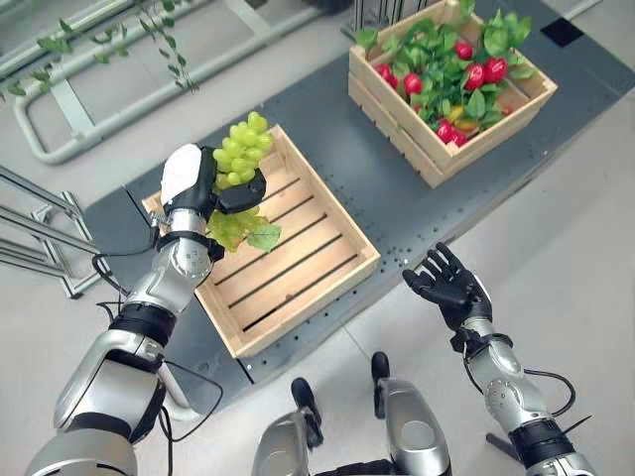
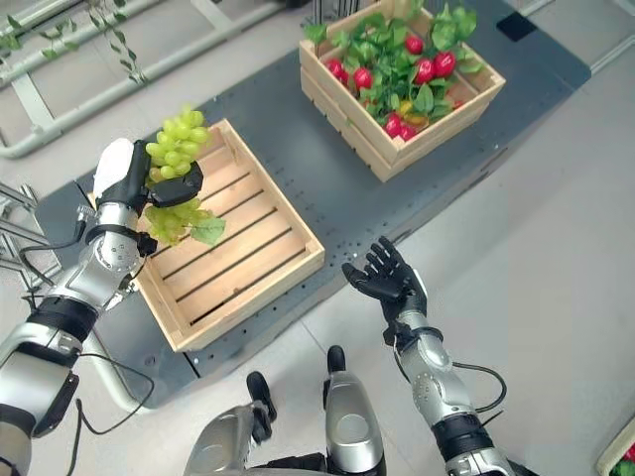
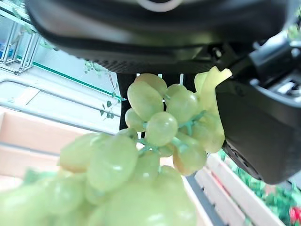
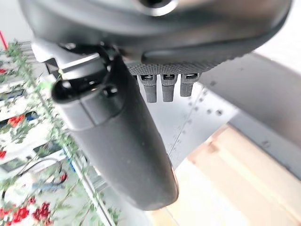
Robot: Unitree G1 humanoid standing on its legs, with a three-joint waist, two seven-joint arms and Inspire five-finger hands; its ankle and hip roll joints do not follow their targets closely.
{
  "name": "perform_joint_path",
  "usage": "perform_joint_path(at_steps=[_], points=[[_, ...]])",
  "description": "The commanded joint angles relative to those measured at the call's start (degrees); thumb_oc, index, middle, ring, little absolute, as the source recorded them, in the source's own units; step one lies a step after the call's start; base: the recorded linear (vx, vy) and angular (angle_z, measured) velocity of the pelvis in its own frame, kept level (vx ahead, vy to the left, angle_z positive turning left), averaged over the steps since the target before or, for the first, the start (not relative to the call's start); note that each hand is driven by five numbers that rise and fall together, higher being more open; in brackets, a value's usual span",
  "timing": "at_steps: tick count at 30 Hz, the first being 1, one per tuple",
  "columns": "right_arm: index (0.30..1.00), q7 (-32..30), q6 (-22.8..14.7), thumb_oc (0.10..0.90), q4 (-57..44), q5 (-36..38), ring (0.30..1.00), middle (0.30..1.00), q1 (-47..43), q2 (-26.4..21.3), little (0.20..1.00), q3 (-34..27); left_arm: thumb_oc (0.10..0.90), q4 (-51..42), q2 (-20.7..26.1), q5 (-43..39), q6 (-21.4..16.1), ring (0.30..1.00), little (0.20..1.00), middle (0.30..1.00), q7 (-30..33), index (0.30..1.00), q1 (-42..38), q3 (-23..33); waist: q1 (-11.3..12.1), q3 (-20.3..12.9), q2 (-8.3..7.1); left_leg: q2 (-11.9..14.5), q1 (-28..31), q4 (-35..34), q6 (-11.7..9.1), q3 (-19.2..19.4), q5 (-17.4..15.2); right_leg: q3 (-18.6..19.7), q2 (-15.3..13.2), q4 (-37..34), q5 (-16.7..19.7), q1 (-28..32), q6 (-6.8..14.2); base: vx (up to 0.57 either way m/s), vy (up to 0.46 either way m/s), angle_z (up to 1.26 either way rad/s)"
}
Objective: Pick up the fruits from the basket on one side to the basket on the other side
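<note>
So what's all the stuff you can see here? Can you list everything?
Grapes: one bunch, green with leaves, held over the near crate's left edge.
Near crate: one, pale wood, nothing lying on its slats, on the dark platform.
Far crate: one, pale wood, further back to the right on the platform.
Red fruits: several, among green leaves in the far crate.
Platform: one, dark grey, on the floor.
Left hand: dark, curled round the grapes.
Right hand: dark, open, holding nothing.

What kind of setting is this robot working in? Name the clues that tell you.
Probably an indoor test setup staged as fruit picking: two slatted wooden crates on a dark perforated platform, the far crate filled with leaves and red fruit, and the left hand holding green grapes.
</note>
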Motion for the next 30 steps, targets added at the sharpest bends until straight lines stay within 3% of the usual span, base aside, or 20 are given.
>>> perform_joint_path(at_steps=[1,5,7,9,12,16,21,30], points=[[0.9,5.09,-3.86,0.8,-4.18,-2.99,0.9,0.9,2.47,-0.29,0.9,-0.27,0.4,-4.4,-0.64,-9.14,-7.54,0.3,0.3,0.3,3.62,0.3,1.48,6.04,-0.17,-13.11,2.17,-2.35,1.67,1.94,0.28,1.98,-5.74,0.85,-1.0,-6.98,0.89,4.97,-0.38,0.1,-0.023,-0.04],[0.9,6.46,-4.37,0.8,-5.39,-5.96,0.9,0.9,2.3,0.95,0.9,0.62,0.4,-5.67,-4.01,-22.71,-7.75,0.3,0.3,0.3,-2.09,0.3,3.71,9.33,0.21,-16.33,3.22,-2.51,5.14,-2.53,0.13,1.9,-4.68,0.21,-0.83,-10.86,2.31,8.14,0.0,0.08,-0.043,-0.05],[0.9,9.44,-3.08,0.8,-6.46,-6.79,0.9,0.9,0.72,1.3,0.9,1.72,0.4,-6.82,-6.76,-31.31,-7.66,0.3,0.3,0.3,-6.43,0.3,3.98,11.06,0.57,-17.52,3.77,-2.55,6.57,-5.1,0.06,1.29,-3.92,-0.52,-0.66,-11.73,2.24,9.44,0.03,0.02,-0.041,0.02],[0.9,9.82,-2.09,0.8,-7.34,-9.13,0.9,0.9,-1.22,0.73,0.9,2.42,0.4,-8.04,-8.79,-34.88,-8.14,0.3,0.3,0.3,-9.42,0.3,3.64,11.09,1.2,-18.39,3.98,-2.56,7.05,-6.76,-0.11,-0.05,-3.2,-1.25,-0.34,-11.79,1.86,10.11,-0.18,-0.01,-0.061,0.09],[0.9,7.86,-0.93,0.8,-7.69,-10.36,0.9,0.9,-3.82,-1.01,0.9,3.02,0.4,-9.44,-9.43,-36.92,-8.6,0.3,0.3,0.3,-11.65,0.3,2.52,10.73,1.76,-19.06,3.98,-2.55,7.14,-7.67,-0.38,-1.11,-2.9,-2.09,-0.21,-12.51,1.84,10.83,-0.33,-0.04,-0.05,0.15],[0.9,11.41,6.26,0.8,-10.44,-4.33,0.9,0.9,-11.62,-3.16,0.9,4.08,0.4,-14.47,-8.81,-42.96,-5.89,0.3,0.3,0.3,-19.69,0.3,1.53,9.11,2.61,-20.35,3.64,-2.16,8.09,-7.67,-0.29,-1.06,-3.06,-2.38,0.13,-13.11,1.49,12.12,-0.86,-0.02,-0.052,0.02],[0.9,11.59,11.87,0.8,-11.23,1.34,0.9,0.9,-18.83,-1.61,0.9,6.79,0.4,-15.15,-7.78,-46.3,-3.94,0.3,0.3,0.3,-26.17,0.3,-1.94,5.94,3.41,-21.23,3.54,-1.79,8.82,-7.26,-0.35,-0.53,-3.38,-2.55,0.15,-13.58,1.64,13.21,-0.92,0.01,-0.037,-0.04],[0.9,9.21,15.81,0.8,-10.43,2.72,0.9,0.9,-26.54,0.33,0.9,10.63,0.4,-13.75,-8.16,-46.28,-1.56,0.3,0.3,0.3,-29.38,0.3,-6.53,1.44,4.16,-22.44,3.51,-1.64,9.28,-7.05,-0.35,-0.54,-3.71,-2.2,0.24,-14.59,1.93,14.17,-0.77,0.0,0.0,0.0]])
